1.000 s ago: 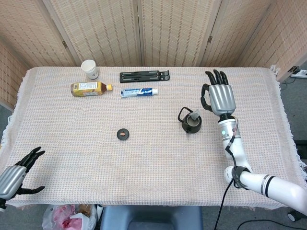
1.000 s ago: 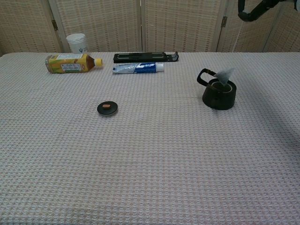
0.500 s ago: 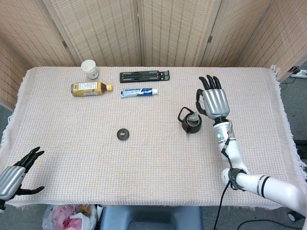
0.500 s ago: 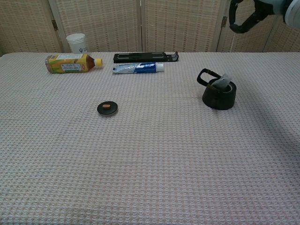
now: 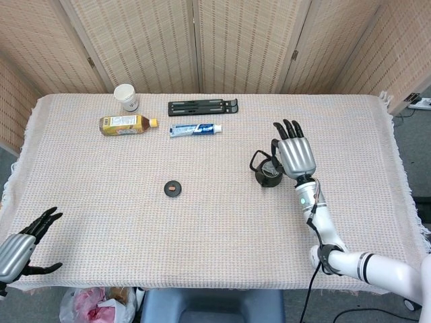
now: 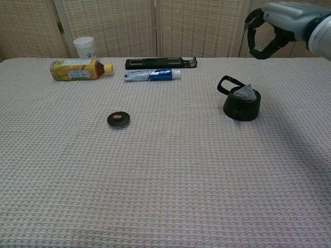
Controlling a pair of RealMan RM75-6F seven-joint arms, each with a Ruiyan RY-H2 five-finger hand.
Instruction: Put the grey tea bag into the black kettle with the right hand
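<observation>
Since 1 s ago my right hand [image 5: 293, 153] has come down & in toward me, now hanging just over the small black kettle [image 6: 241, 105]; holds the tea bag's string, thumb and fingers bent into a loose ring in chest view. Left hand [image 5: 19, 250] sits nearest, at table's front-left corner, fingers spread, idle & out of the way. Mid-table: small black round lid [image 6: 118, 119], off so the mouth stays free. Grey tea bag [image 6: 245, 93] lies in kettle mouth, a corner poking above rim – prob. needs a push down.

table [image 5: 101, 222], woven cloth: kettle [image 5: 268, 173], lid [image 5: 174, 188], bottle [image 5: 126, 124], toothpaste [image 5: 195, 129], cup [image 5: 126, 97], stand [image 5: 203, 106].
</observation>
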